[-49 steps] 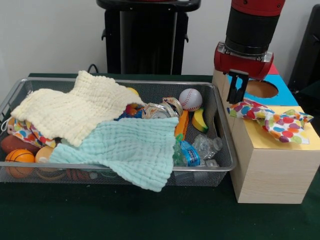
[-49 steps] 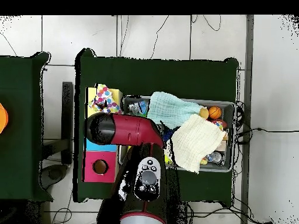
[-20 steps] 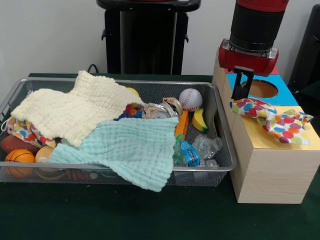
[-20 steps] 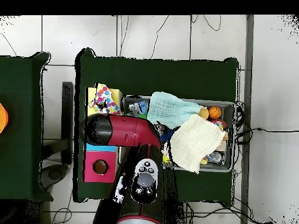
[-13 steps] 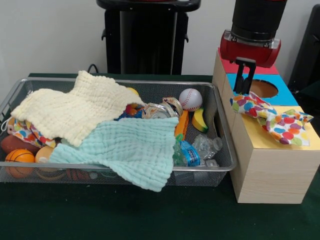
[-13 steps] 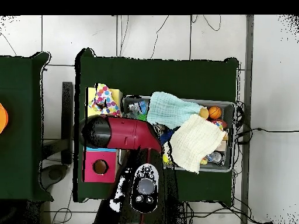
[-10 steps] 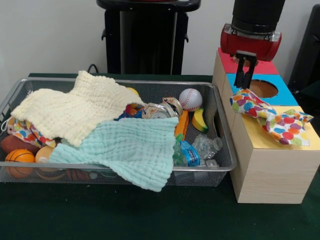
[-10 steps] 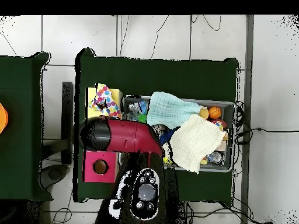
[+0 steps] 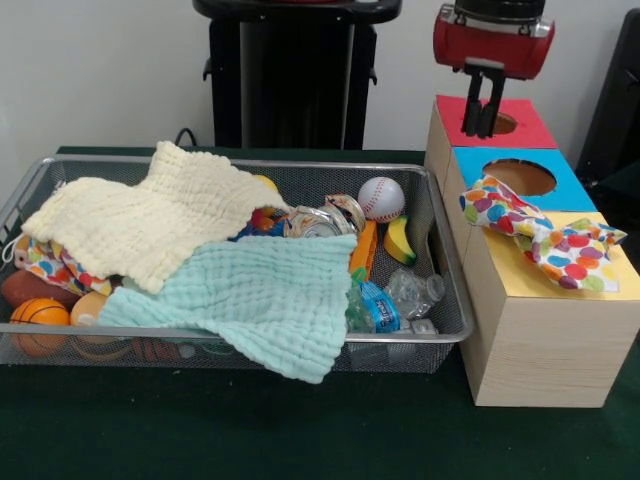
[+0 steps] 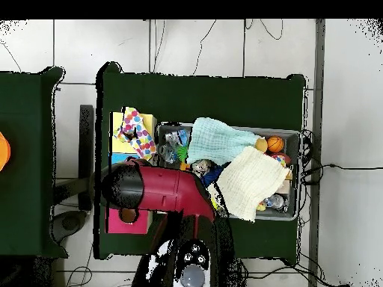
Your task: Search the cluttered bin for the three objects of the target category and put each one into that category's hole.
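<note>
A dotted white cloth [image 9: 545, 235] lies crumpled on the yellow-faced box [image 9: 625, 275] and reaches onto the blue box; it hides the yellow hole. It also shows in the overhead view [image 10: 136, 131]. Another dotted piece [image 9: 50, 262] peeks out at the left end of the wire bin [image 9: 300, 162], under the cream cloth. My gripper [image 9: 485, 128] hangs empty above the red-faced box [image 9: 525, 128], fingers closed, well clear of the cloth. In the overhead view my arm [image 10: 161, 187] hides the gripper.
A cream waffle cloth [image 9: 150, 220] and a mint waffle cloth [image 9: 260, 295] cover most of the bin. A baseball [image 9: 381, 198], a plastic bottle [image 9: 400, 295] and a small basketball [image 9: 38, 318] lie among the clutter. The blue box's hole [image 9: 525, 177] is uncovered.
My gripper has risen and drawn back from beside the dotted cloth to above the red box. The dotted cloth stays on the yellow box.
</note>
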You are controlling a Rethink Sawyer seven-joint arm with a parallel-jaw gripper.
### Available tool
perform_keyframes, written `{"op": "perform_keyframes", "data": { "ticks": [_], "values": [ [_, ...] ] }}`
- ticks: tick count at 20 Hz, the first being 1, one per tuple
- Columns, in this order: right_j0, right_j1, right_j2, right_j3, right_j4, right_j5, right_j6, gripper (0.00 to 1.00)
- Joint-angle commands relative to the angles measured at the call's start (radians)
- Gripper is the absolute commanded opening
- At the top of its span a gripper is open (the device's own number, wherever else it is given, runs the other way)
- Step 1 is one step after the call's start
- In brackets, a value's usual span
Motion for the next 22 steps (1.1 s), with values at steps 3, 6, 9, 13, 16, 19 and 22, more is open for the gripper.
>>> {"op": "perform_keyframes", "data": {
  "ticks": [3, 6, 9, 13, 16, 19, 22],
  "values": [
    [-0.062, -0.074, 0.023, 0.161, -0.067, 0.040, 0.007, 0.00],
    [-0.067, -0.068, 0.024, 0.161, -0.071, 0.009, 0.022, 0.00],
    [-0.070, -0.072, 0.025, 0.155, -0.081, 0.002, 0.017, 0.00],
    [-0.076, -0.103, 0.016, 0.119, -0.085, 0.071, 0.000, 0.00],
    [-0.092, -0.118, 0.014, 0.071, -0.092, 0.122, -0.012, 0.00],
    [-0.101, -0.111, 0.020, 0.053, -0.099, 0.114, -0.001, 0.00],
    [-0.099, -0.110, 0.025, 0.046, -0.098, 0.120, 0.022, 1.00]
  ]
}}
